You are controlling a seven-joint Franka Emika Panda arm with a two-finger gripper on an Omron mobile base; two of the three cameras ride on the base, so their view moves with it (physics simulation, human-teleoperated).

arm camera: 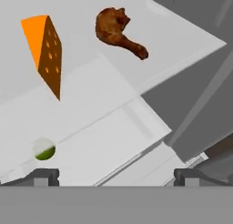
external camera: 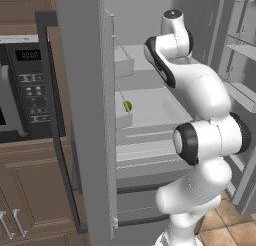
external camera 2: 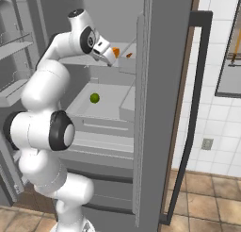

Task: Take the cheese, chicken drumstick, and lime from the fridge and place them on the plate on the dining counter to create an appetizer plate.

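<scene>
— Three foods waiting inside the fridge [external camera 2: 155, 85]: cheese [arm camera: 45, 50] and chicken drumstick [arm camera: 118, 29] on the upper shelf, lime [external camera 2: 94, 98] a shelf lower.

— Gripper [arm camera: 116, 175] spread wide, holding nothing. Could nudge the wedge over if lowered off-centre.

Orange cheese [arm camera: 43, 50] (dark-dotted), green lime [external camera 2: 94, 98]
</scene>
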